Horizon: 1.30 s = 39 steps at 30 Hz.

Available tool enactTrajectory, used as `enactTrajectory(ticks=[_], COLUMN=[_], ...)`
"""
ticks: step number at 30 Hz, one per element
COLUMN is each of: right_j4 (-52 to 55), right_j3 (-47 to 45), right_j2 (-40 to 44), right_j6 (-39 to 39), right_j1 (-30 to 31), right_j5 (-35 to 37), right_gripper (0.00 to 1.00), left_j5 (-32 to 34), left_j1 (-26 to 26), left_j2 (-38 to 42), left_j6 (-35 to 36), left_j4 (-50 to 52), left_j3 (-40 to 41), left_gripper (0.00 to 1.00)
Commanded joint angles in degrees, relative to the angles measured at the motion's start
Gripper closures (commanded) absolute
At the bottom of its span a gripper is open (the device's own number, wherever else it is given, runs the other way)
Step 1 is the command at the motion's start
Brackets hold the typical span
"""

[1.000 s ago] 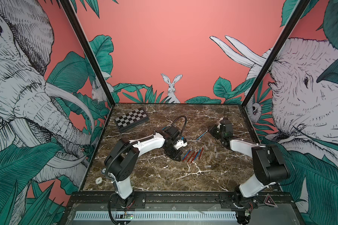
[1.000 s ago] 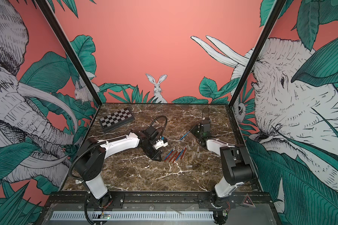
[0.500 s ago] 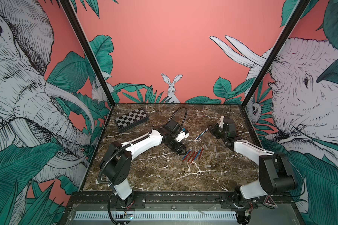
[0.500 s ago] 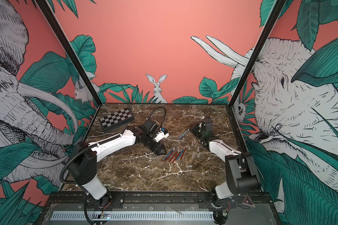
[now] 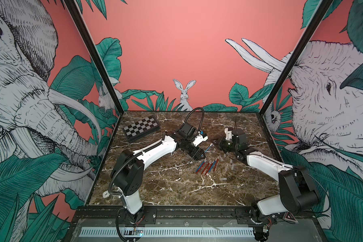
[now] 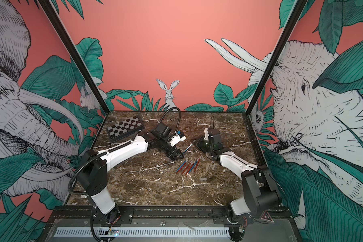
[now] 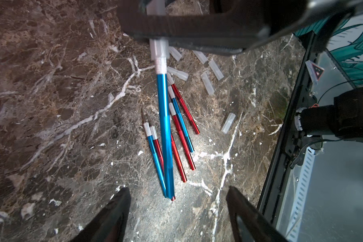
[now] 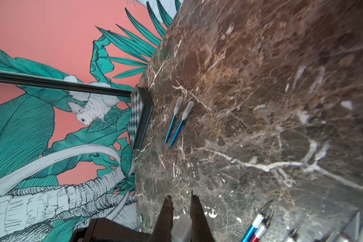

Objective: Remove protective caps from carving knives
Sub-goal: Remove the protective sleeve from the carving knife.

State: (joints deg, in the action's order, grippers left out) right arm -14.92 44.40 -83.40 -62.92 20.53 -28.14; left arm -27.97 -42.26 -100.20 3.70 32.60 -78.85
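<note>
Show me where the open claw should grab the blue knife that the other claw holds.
Likely the bare blue handle, away from the cap. The blue knife juts straight out of the right claw, which pinches its clear cap, and its free end points at the open left claw. Coming from that end, a finger either side of the thin shaft, looks best.

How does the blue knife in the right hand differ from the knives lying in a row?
The blue knife is held off the table, gripped by its clear cap in the shut right hand; the row of knives lies flat. The blue knife's tip is capped; the row's visible tips are bare. Both have metallic handles with silver collars.
</note>
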Motion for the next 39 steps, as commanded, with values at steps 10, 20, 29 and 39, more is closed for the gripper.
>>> enactTrajectory(ticks=[10,20,29,39], right_j4=[-6.97,-5.59,-1.72,-2.16], right_j3=[2.06,3.15,4.88,4.63], right_j2=[-1.19,-1.46,-1.63,-2.22], right_j6=[-6.34,-5.66,-2.76,-3.01], right_j1=[6.26,7.43,7.60,7.69], right_j5=[-1.49,-0.49,0.56,0.62], right_gripper=[0.88,0.88,0.88,0.88], left_j5=[-3.94,-5.18,-5.14,-5.95], left_j1=[1.48,3.65,4.20,4.28], left_j2=[-0.92,-0.60,-0.18,-0.60], left_j6=[1.27,0.22,0.30,0.50], left_j4=[-1.82,-2.30,-1.75,-1.24], left_j3=[-1.14,-0.08,0.44,0.10], left_gripper=[0.40,0.87,0.78,0.69])
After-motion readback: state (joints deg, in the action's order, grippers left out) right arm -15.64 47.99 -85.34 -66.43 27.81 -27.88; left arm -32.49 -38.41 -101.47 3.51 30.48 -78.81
